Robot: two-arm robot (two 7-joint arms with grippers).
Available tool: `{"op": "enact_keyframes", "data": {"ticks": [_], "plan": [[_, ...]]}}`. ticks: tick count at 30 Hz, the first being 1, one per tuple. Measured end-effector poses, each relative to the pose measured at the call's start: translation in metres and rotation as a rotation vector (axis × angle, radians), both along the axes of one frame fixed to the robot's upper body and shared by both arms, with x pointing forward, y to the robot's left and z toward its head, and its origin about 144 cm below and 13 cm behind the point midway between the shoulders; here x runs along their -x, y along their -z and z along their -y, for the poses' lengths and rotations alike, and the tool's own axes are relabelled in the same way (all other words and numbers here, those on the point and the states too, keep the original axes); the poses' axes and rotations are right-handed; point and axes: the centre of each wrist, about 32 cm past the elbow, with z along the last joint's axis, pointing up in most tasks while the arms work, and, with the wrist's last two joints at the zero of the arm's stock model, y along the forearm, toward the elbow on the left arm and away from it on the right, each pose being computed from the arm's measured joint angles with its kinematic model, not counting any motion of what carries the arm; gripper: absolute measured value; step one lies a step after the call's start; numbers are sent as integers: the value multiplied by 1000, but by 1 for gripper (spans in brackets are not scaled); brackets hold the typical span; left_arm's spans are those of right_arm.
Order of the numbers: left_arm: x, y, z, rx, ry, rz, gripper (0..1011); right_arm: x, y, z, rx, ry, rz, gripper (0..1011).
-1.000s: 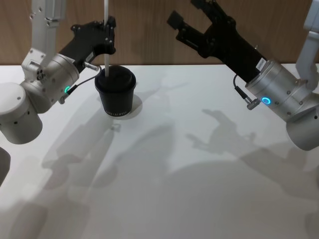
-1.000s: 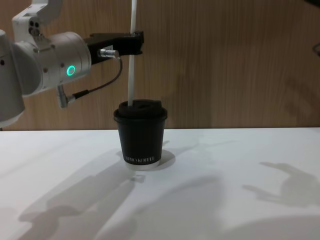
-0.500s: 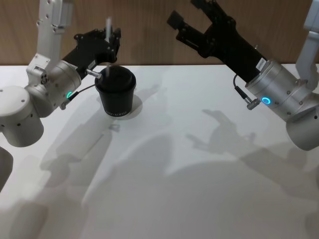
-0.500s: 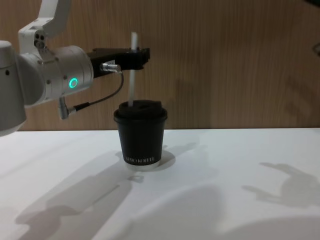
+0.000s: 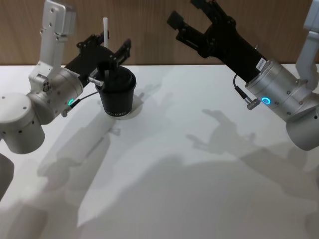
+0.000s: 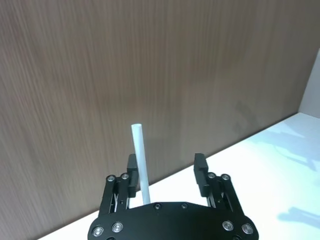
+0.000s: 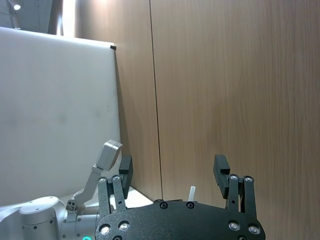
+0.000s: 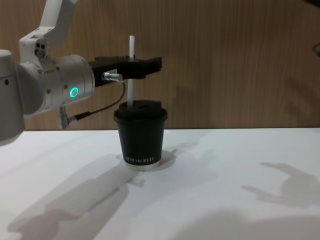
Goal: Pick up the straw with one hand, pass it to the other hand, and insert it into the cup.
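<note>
The white straw (image 5: 105, 30) stands upright in the lid of the black cup (image 5: 115, 92), left of the table's centre. My left gripper (image 5: 117, 41) hovers just above the lid, open, with a finger on either side of the straw. In the left wrist view the straw (image 6: 140, 160) rises close beside one finger of the left gripper (image 6: 166, 167), with a wide gap to the other. From the chest, the straw (image 8: 131, 45) pokes above the left gripper (image 8: 147, 64) and the cup (image 8: 140, 132). My right gripper (image 5: 187, 12) hangs open and empty, high at the back.
The white table (image 5: 199, 174) stretches bare in front of and to the right of the cup. A wooden wall (image 8: 240, 60) stands close behind it. The right wrist view shows the right gripper (image 7: 172, 172) facing that wall.
The left gripper came down with the straw, pushing it deeper into the cup, then opened and let it go. The right arm stayed still.
</note>
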Motion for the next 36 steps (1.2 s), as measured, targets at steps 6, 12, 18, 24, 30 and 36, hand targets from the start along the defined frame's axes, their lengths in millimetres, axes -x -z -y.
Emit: {"op": "enact_keyframes", "data": {"ticks": [6, 12, 18, 24, 30, 36], "plan": [[10, 2, 0, 4, 10, 8, 846, 0, -1, -2, -8, -3, 7, 1001], [22, 3, -3, 8, 17, 21, 984, 2, -4, -6, -17, -13, 18, 1001], [37, 5, -9, 19, 8, 44, 1003, 5, -5, -11, -22, -25, 22, 1001], [49, 5, -14, 32, -20, 62, 1003, 8, -6, -16, -23, -38, 26, 1001], [62, 6, -22, 43, -50, 75, 1003, 10, -6, -21, -20, -50, 26, 1001], [72, 9, -28, 48, -53, 77, 1003, 12, -7, -24, -8, -49, 18, 1001]]}}
